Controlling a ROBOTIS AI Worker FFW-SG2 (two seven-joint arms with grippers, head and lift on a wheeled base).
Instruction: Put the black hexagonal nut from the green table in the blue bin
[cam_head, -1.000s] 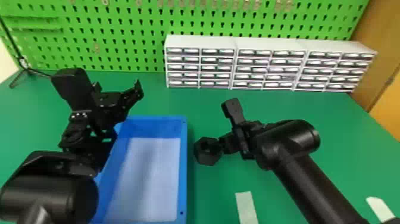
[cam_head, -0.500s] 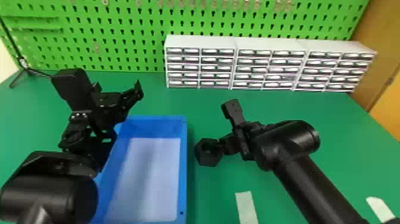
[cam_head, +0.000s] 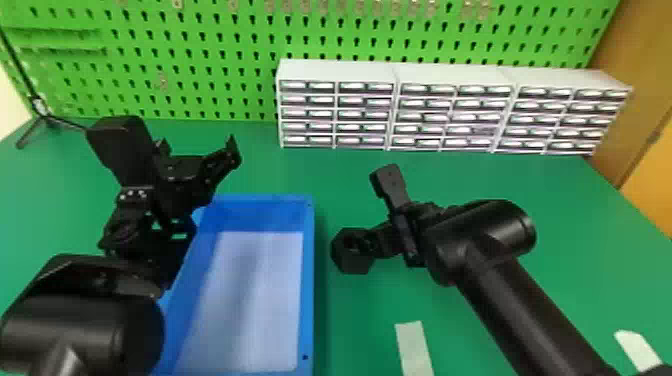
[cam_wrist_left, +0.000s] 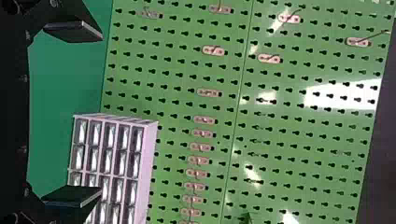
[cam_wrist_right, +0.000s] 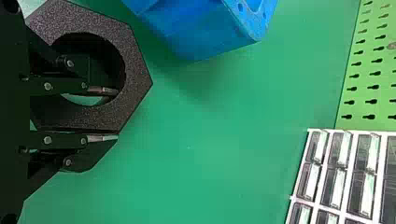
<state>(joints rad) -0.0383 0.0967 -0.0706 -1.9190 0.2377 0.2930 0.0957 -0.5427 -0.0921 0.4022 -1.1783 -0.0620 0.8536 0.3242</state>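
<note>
Over on the left, the left gripper (cam_head: 197, 147) waits at the blue bin's far left corner, its fingers spread and nothing between them. Best leave it right there, clear of the drop.

Next along, the blue bin (cam_head: 308, 280) itself, floor bare where it shows, and that right wall looks like the hurdle. And here's the black hexagonal nut (cam_wrist_right: 135, 79), just outside that wall, nearer the bin's far right corner than the middle of the green table (cam_head: 575, 210). How high it rides, I can't tell.

The right gripper (cam_wrist_right: 116, 115) has it clenched by the ring: one finger through the hole, the other against an outer flat. That's an off-centre hold, so the free side may well swing or sag. Keep the squeeze firm, go up first, and get the lowest corner above the rim before any move left. Then it wants a smooth carry over the right wall, well in from the edge, and a low finish. Open gently, and draw that inner finger straight out so it doesn't hook the nut.
</note>
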